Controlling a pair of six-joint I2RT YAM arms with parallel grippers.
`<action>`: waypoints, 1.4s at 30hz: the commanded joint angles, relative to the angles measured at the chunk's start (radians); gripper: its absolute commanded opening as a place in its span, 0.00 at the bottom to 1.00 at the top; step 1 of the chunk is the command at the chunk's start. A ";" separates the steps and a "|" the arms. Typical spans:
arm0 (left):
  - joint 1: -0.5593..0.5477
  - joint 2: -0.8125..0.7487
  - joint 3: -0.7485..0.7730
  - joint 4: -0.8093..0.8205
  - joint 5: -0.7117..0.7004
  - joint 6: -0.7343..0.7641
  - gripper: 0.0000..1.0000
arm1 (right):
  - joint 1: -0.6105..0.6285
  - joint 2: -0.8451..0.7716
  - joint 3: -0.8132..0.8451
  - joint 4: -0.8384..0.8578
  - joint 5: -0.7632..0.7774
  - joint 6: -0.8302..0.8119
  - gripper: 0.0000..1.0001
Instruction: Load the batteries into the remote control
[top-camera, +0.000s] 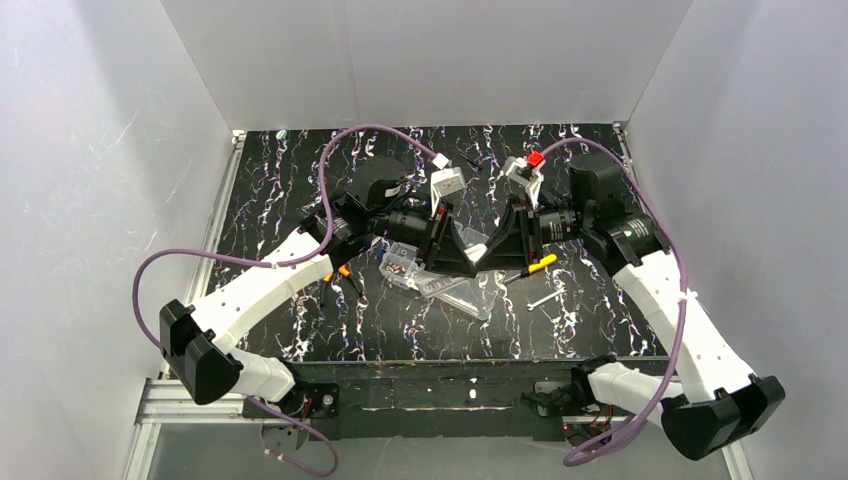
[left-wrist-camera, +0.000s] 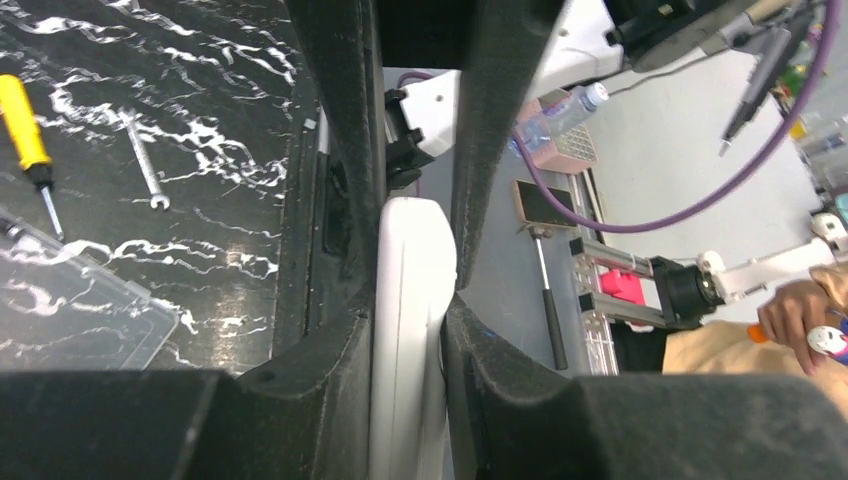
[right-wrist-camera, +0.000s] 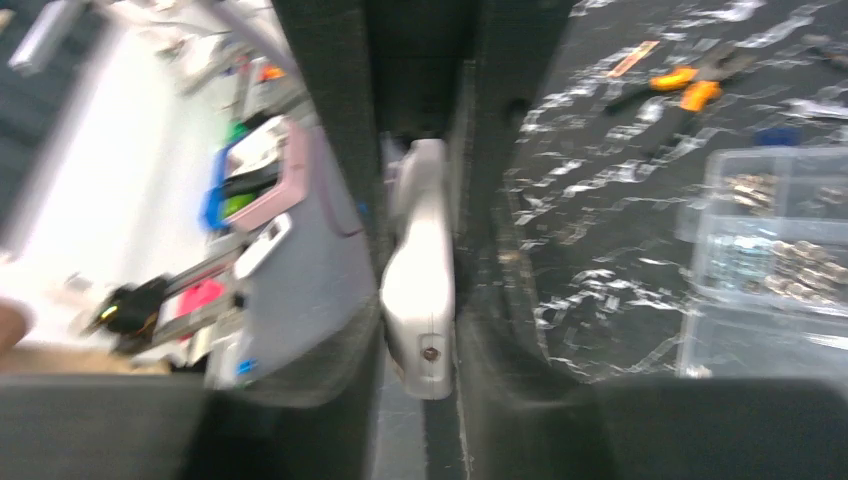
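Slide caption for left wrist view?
Left claw shut on the remote control; screwdriver and wrench on the table.

the left arm (top-camera: 262, 292) and right arm (top-camera: 683, 322) have smooth white shell links and blocky black joints. a purple cable (top-camera: 375, 127) loops along each. matte black, grainy fingers (left-wrist-camera: 330, 250) fill each wrist view's centre.

White walls (top-camera: 450, 60), black marbled tabletop (top-camera: 400, 330)

The left gripper (left-wrist-camera: 415, 215) has its jaws pressed on the white remote control (left-wrist-camera: 412, 320)
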 joint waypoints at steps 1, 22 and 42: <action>-0.018 -0.028 0.021 -0.031 0.006 -0.006 0.00 | -0.006 -0.087 -0.059 0.183 0.334 0.031 0.61; -0.018 -0.090 -0.134 0.524 -0.790 -0.332 0.00 | -0.006 -0.453 -0.542 0.927 0.818 0.615 0.79; -0.019 -0.039 -0.123 0.554 -1.030 -0.521 0.00 | 0.184 -0.324 -0.433 0.818 1.081 0.556 0.84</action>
